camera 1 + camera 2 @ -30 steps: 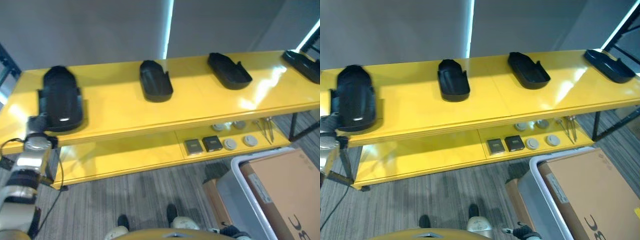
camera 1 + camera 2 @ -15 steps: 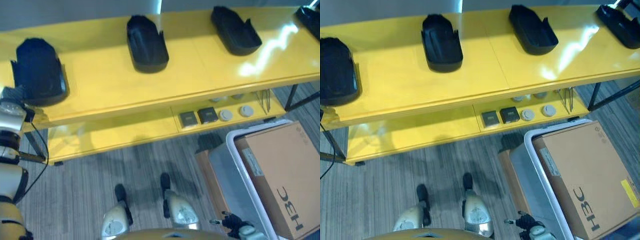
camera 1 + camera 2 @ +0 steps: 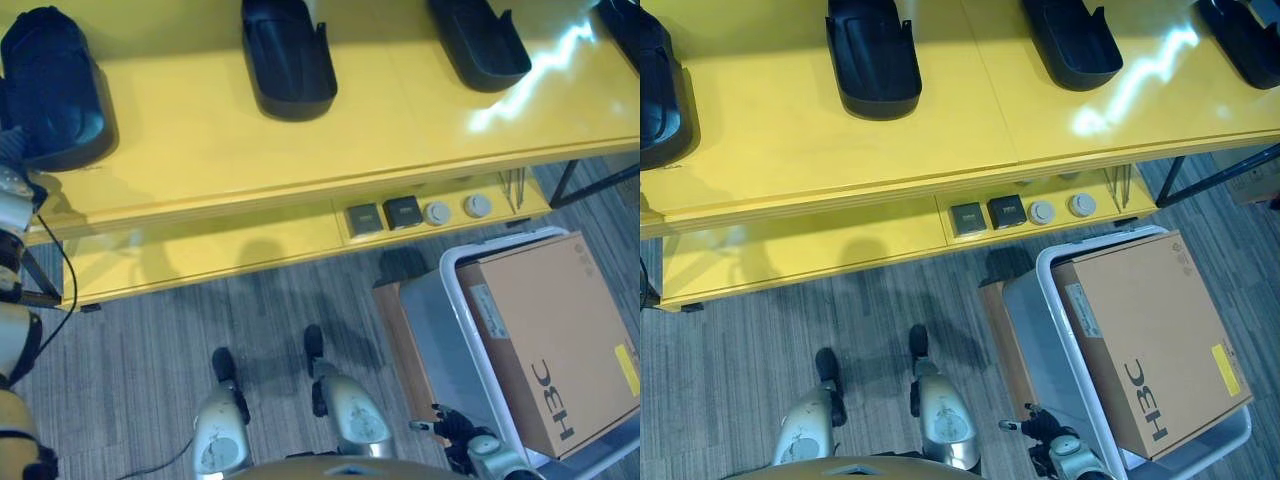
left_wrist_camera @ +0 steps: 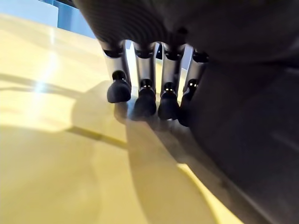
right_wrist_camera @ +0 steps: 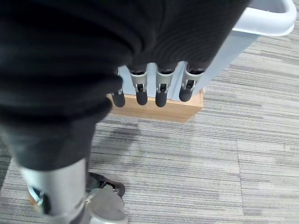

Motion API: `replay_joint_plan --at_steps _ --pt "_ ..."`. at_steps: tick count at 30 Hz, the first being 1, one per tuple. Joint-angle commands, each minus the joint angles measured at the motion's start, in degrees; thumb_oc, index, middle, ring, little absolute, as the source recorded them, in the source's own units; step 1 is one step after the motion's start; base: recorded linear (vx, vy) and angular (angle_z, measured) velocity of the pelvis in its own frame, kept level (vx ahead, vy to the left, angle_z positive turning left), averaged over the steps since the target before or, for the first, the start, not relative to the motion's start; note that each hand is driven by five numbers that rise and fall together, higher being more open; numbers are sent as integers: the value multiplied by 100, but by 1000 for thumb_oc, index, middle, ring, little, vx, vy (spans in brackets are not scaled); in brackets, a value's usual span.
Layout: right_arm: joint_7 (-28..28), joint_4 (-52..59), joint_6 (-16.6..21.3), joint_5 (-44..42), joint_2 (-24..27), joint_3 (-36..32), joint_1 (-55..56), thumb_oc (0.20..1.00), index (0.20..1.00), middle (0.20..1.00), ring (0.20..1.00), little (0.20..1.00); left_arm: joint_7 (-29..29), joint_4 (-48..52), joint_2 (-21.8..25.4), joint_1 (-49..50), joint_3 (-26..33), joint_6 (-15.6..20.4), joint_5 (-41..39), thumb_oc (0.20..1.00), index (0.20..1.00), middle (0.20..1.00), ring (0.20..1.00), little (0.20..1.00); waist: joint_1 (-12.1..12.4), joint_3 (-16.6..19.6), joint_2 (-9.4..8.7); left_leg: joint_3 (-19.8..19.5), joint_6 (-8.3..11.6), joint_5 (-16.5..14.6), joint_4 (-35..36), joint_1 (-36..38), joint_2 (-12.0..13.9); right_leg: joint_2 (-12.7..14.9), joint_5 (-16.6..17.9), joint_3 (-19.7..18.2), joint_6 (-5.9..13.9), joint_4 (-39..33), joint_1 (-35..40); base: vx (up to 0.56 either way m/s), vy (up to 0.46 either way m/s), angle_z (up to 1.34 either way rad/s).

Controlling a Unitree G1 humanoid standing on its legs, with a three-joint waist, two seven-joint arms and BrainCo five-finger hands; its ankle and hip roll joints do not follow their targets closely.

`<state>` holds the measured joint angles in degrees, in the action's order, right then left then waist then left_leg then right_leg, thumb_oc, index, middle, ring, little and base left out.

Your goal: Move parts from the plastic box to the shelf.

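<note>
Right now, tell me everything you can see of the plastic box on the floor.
The plastic box is a pale grey-blue bin with a thick, rounded white rim and smooth, slightly translucent-looking walls. It stands upright on the grey striped carpet, in front of the yellow shelf's right end. A large brown cardboard carton lies in it and fills most of its opening. A low wooden base sits against its foot. Neither robot hand touches it.

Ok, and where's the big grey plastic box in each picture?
Left eye view: the plastic box is on the floor at the lower right, below the yellow shelf.
Right eye view: lower right again.
Left wrist view: this one looks along the left hand at the shelf top instead.
Right wrist view: its pale rim shows past the right hand.
Shared landmark: the brown carton inside it.
</note>
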<state>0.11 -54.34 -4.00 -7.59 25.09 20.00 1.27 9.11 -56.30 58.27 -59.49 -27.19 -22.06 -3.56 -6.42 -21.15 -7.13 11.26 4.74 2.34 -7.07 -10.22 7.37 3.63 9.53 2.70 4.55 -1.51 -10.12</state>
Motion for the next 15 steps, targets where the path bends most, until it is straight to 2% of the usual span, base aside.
replay_joint_plan --at_steps 1,2,3,9,15 --pt "-50 16 -49 -203 198 205 52 1000 1000 1000 1000 1000 -171 -426 536 -311 -103 -179 320 200 200 200 200 200 10 191 193 -196 -411 -93 -194 -221 -14 144 -430 -220 343 466 155 0 0 0" --pt "-38 30 -66 -186 199 199 45 1000 1000 1000 1000 1000 -115 -415 548 -297 -110 -166 310 752 752 752 752 752 19 198 199 -194 -412 -89 -169 -193 -20 142 -430 -208 339 449 182 0 0 0" --pt "-37 27 -66 -190 199 202 43 1000 1000 1000 1000 1000 -110 -428 553 -295 -113 -149 285 1000 1000 1000 1000 1000 21 200 202 -193 -411 -88 -161 -181 -21 144 -429 -203 340 442 191 0 0 0" --pt "-43 56 -100 -161 201 193 63 1000 1000 1000 1000 1000 -104 -388 623 -307 -71 -26 274 1000 1000 1000 1000 1000 47 296 240 -192 -408 -90 -68 -35 -62 163 -431 -171 349 376 312 11 -1 1" --pt "-46 94 -205 158 228 40 244 1000 1000 1000 1000 1000 -173 117 847 -291 31 78 492 1000 1000 1000 1000 1000 103 555 396 -189 -380 -43 162 278 -117 211 -443 -87 386 281 549 66 17 0"
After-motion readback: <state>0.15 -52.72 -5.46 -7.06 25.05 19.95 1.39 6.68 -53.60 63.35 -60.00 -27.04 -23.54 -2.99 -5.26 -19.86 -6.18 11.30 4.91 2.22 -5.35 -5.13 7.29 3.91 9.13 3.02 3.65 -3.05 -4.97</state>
